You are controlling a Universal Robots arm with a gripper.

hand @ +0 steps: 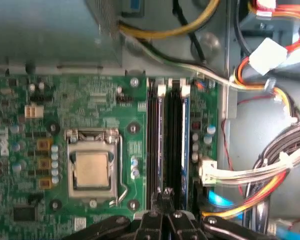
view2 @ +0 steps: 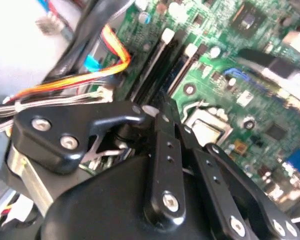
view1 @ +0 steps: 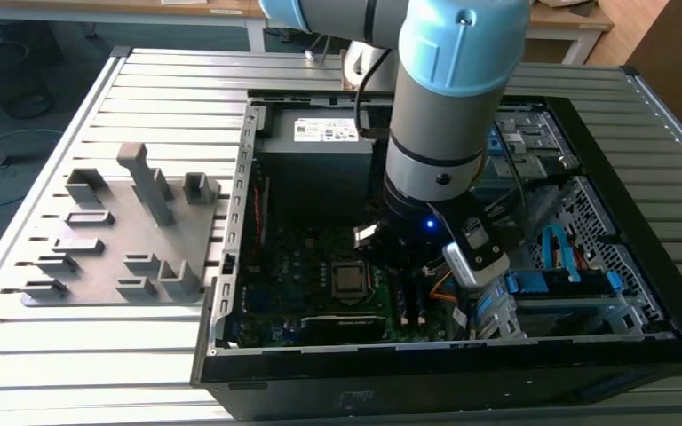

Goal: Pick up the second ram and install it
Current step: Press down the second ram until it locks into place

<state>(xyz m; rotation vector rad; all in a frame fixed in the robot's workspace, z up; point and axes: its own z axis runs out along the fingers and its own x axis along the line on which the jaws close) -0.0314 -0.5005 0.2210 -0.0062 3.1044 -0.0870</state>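
Grey slatted table (view1: 139, 355) carries my open black computer case (view1: 436, 373). My gripper (hand: 164, 196), fingers pressed together, touches the thin dark second ram (hand: 162, 140) seated in the green motherboard (hand: 65, 100).

the exterior view looks down from high on the open computer case (view1: 625, 133); both wrist views look closely at its motherboard (hand: 50, 125).

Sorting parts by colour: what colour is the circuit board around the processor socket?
Green, clearest in the first wrist view: the circuit board around the silver processor socket.
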